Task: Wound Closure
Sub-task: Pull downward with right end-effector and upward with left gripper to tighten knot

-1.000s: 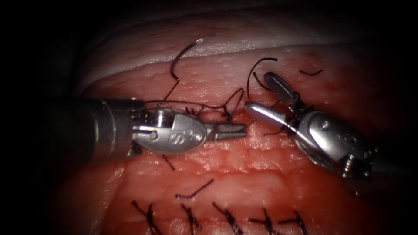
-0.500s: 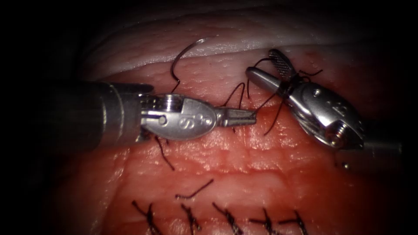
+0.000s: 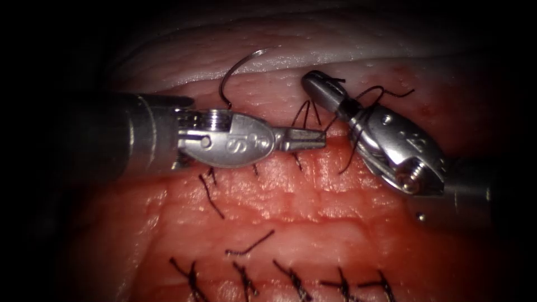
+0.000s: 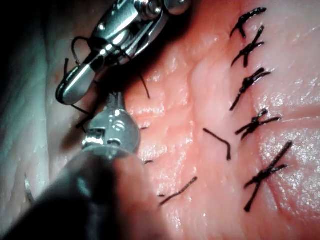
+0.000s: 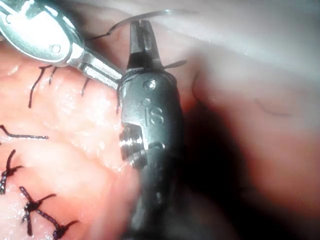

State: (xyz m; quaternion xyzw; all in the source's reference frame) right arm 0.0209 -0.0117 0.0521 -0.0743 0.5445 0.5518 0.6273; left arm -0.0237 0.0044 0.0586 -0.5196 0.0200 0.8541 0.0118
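Note:
My left tool (image 3: 321, 137) reaches in from the left, jaws shut on the black thread (image 3: 348, 146) just above the cut. The right tool (image 3: 309, 80) lies up and to the right of it. Its jaws are shut on a short thread end (image 3: 337, 80), and thread strands loop around its neck. The curved needle (image 3: 239, 68) lies free on the tissue (image 3: 313, 207) beyond the left tool, held by neither tool and not in the tissue. In the right wrist view the right tool (image 5: 140, 27) has the needle (image 5: 160, 13) just past its tip. In the left wrist view the left tool (image 4: 114, 98) sits beside the right tool (image 4: 64, 94).
A row of several tied stitches (image 3: 291, 279) runs across the near tissue. A loose cut piece of thread (image 3: 250, 244) lies above them, and more short ends (image 3: 211, 197) lie under the left tool. A pale ridge of tissue (image 3: 335, 53) borders the far side.
The right tool's open jaws rose toward the far side and closed on the thread end. The left tool shifted up and slightly right, still shut.

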